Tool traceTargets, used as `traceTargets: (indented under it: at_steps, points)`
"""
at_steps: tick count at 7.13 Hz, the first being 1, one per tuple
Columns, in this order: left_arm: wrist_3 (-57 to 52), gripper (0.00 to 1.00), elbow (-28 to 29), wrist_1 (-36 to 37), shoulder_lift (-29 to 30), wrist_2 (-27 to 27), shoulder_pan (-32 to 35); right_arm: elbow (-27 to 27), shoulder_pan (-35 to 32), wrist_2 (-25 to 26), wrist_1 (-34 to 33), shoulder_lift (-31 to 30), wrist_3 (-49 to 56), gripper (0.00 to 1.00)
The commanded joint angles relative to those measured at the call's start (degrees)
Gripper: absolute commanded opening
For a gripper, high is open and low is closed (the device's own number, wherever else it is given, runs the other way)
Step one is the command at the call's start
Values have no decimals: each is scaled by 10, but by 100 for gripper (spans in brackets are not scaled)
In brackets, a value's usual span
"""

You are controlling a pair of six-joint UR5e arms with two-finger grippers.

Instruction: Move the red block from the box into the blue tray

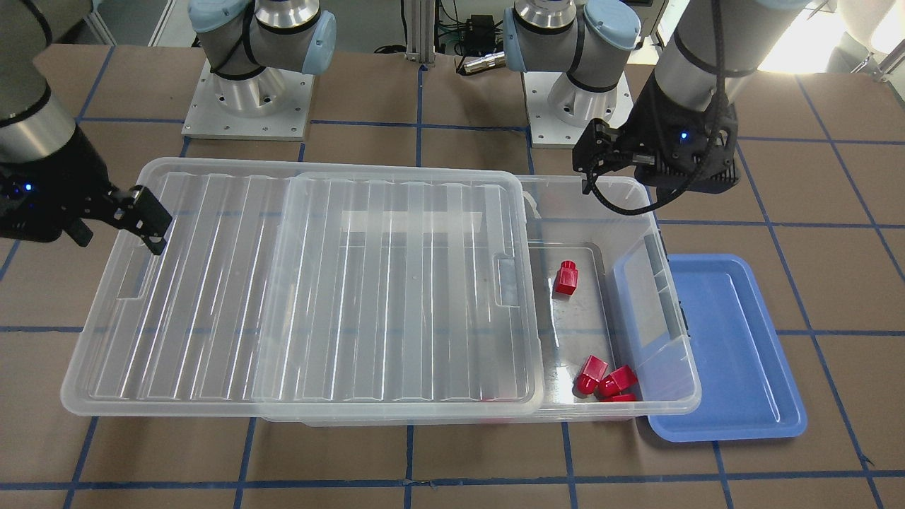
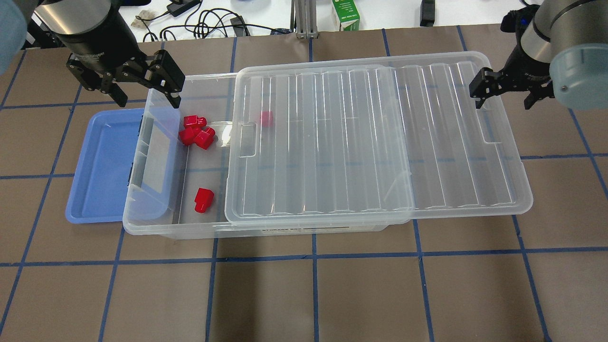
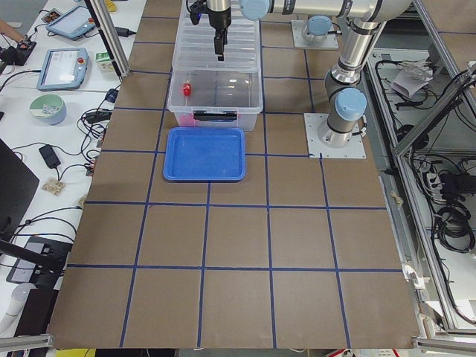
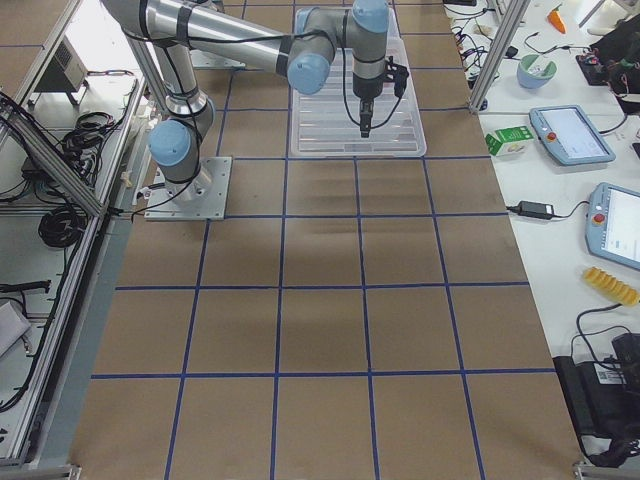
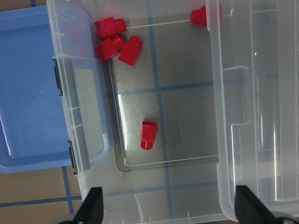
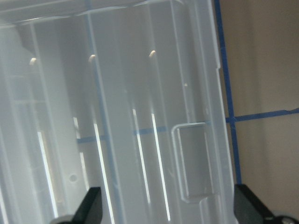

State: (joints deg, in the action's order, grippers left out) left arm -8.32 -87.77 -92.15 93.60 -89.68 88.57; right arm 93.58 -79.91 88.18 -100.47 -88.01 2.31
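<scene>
The clear box [image 2: 190, 232] lies across the table, its ribbed lid [image 2: 380, 142] slid toward my right so the left end is uncovered. In the uncovered end a lone red block [image 2: 204, 199] lies near the front wall, and a cluster of three [image 2: 194, 133] sits at the far corner. Another red block [image 2: 266, 118] shows through the lid. The empty blue tray [image 2: 102, 166] sits against the box's left end. My left gripper [image 2: 145, 92] is open and empty above the box's far left corner; its wrist view shows the lone block [image 5: 148, 135]. My right gripper [image 2: 503, 97] is open and empty over the lid's right end.
The lid overhangs the box's right end. A green carton [image 2: 345, 14] and cables lie beyond the table's far edge. The arm bases [image 1: 247, 92] stand at the robot's side. Brown table with blue tape lines surrounds the box.
</scene>
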Motion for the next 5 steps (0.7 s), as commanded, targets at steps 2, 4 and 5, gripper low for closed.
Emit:
traceTargets:
  at_steps: [2,4,5]
  points:
    - [-119,100,-134,135,25,-1,-5,-55,-133,8,85,-20,-132,100]
    - [-87,100,-196,219,40,-1,-5,-58,-133,1,85,-15,-140,100]
    - [-78,100,-212,222,46,0,-9,-58,-133,3,85,-16,-140,100]
